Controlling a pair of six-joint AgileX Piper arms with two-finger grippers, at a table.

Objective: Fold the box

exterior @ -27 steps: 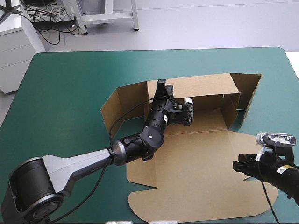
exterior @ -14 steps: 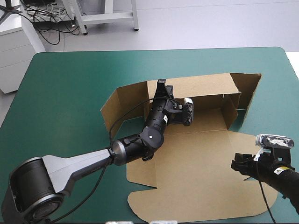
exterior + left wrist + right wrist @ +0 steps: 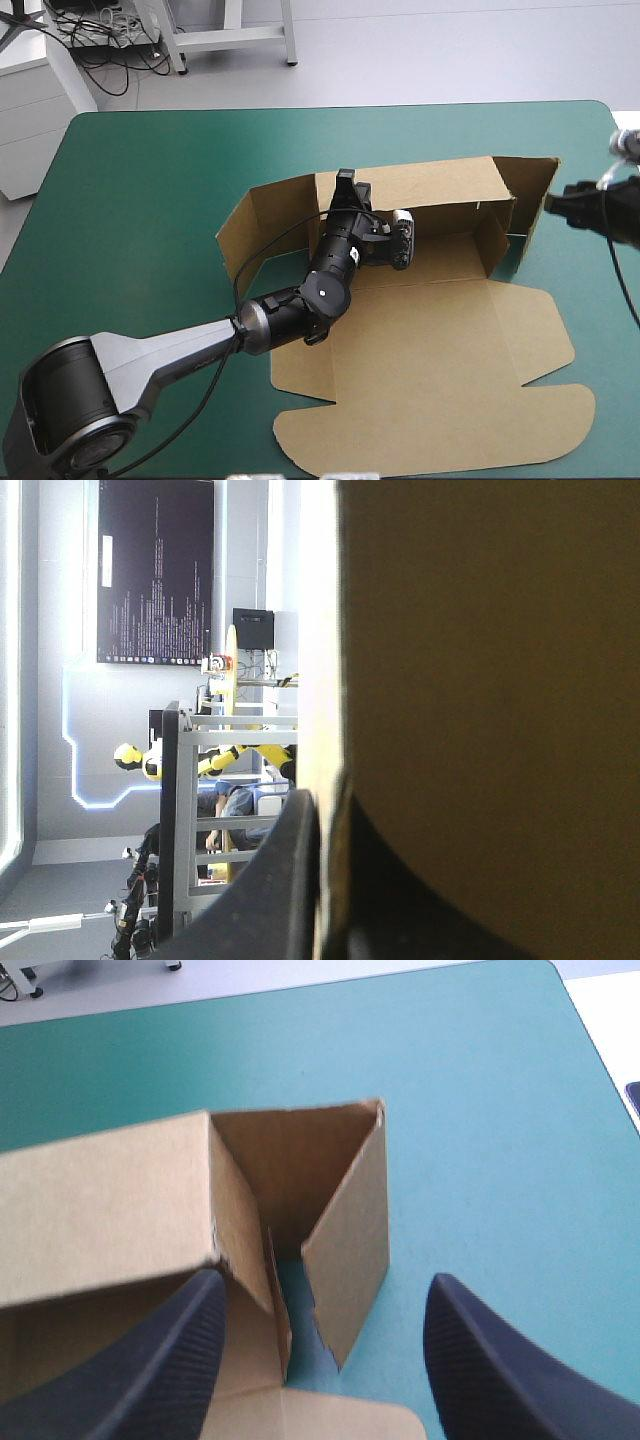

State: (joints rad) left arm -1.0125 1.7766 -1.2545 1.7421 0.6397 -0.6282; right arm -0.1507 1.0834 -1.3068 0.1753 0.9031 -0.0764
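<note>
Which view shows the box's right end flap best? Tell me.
The right wrist view: the end flap stands upright ahead of the open right gripper. The high view shows it small, at the box's right end. The left wrist view shows only close brown board and the room beyond.

Teal-green table cover (image 3: 130, 200), plain, flat

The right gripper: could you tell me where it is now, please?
In the high view the right gripper is open near the right edge of the table, just beside the raised right end flap of the box.
</note>
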